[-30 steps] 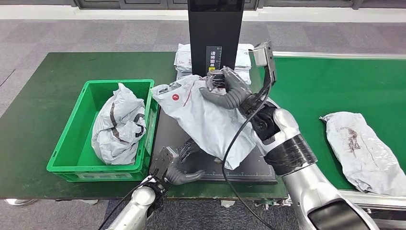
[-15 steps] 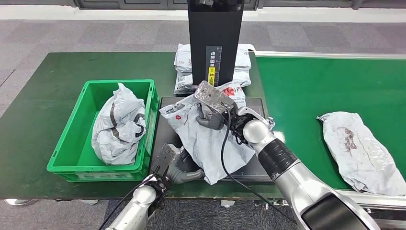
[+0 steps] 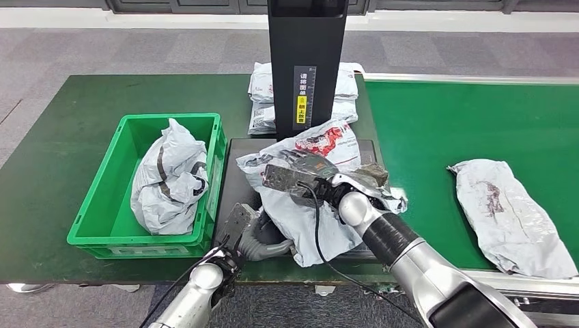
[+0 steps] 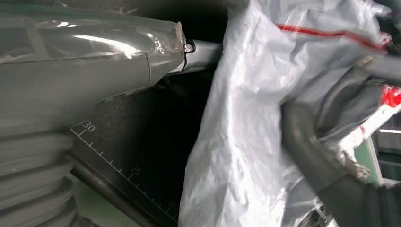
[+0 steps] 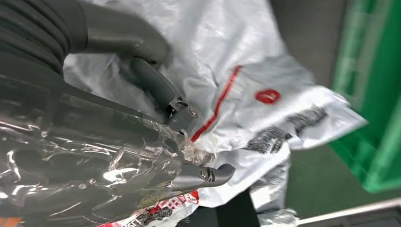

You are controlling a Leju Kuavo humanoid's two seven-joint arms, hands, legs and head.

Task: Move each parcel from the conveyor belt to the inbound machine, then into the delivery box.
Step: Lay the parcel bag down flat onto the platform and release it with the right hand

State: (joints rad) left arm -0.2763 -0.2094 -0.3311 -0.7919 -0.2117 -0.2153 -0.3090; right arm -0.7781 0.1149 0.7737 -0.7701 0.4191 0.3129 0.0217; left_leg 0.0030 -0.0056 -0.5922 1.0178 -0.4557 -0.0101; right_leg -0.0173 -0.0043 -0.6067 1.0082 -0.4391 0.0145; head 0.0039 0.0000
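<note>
Parcel is being laid on the inbound machine platform; right hand (image 3: pixel 300 176) is lying on top of it.

Against 1.0 s ago, the grey parcel (image 3: pixel 311 205) is coming down from a raised, stretched hold under the black scanner column (image 3: pixel 306 61) and is now resting crumpled on the dark platform (image 3: pixel 235 171), red print facing up. The right hand's fingers (image 5: pixel 156 87) are opening on the film, so it is releasing the parcel. The left hand (image 3: pixel 256 239) is sitting at the platform's near edge, touching the parcel's lower fold; I cannot tell whether it is gripping. Judgement: scan step is nearly done, transfer to the green delivery box (image 3: pixel 95 219) is next. The box is already holding one parcel (image 3: pixel 167 178); another parcel (image 3: pixel 512 212) is waiting on the conveyor belt (image 3: pixel 444 130).
</note>
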